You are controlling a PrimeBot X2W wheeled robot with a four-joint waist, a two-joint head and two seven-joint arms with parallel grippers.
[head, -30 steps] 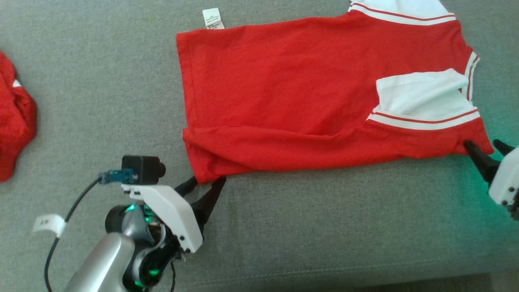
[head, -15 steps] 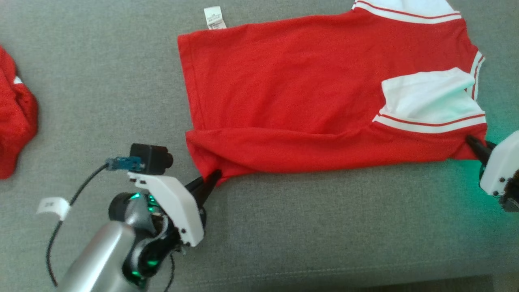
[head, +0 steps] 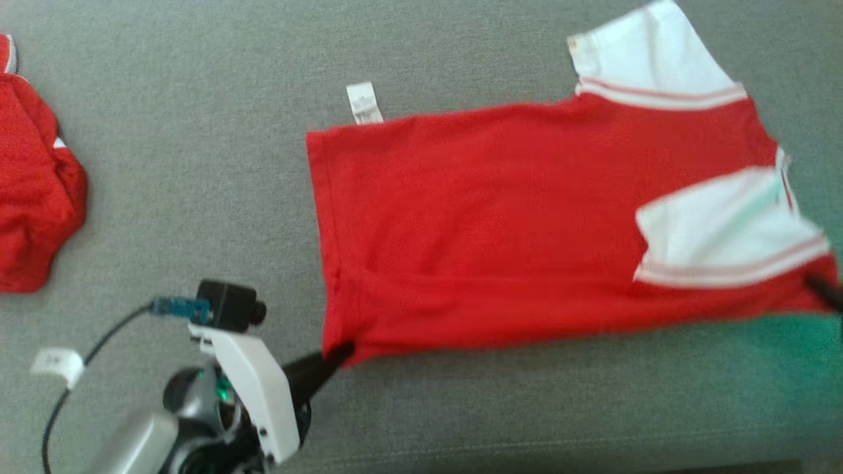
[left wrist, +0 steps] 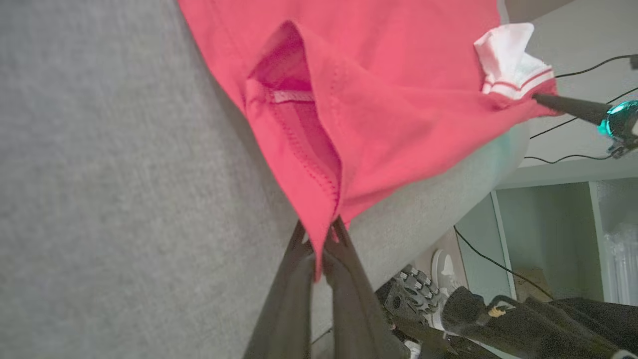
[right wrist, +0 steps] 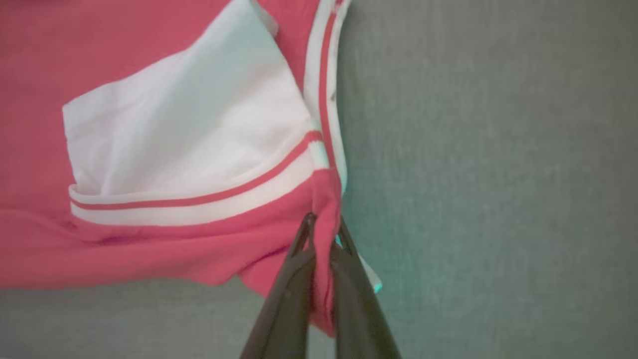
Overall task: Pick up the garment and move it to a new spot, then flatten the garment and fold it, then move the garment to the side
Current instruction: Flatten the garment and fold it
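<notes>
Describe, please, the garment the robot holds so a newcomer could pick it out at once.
On the grey cushion, look centre-right for the red shirt lying spread out. Unlike the crumpled red garment at the far left, it has white striped sleeves and a white care label.

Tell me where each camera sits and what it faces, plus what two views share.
Head view: on the head, looking down at the red white-sleeved shirt on grey upholstery; left gripper and right gripper each pinch a near corner.
Left wrist view: on that wrist, facing along its own fingers to the hem corner.
Right wrist view: on that wrist, facing along its own fingers to the sleeve-side corner.
Shared: head and left wrist views both show the right gripper.
</notes>
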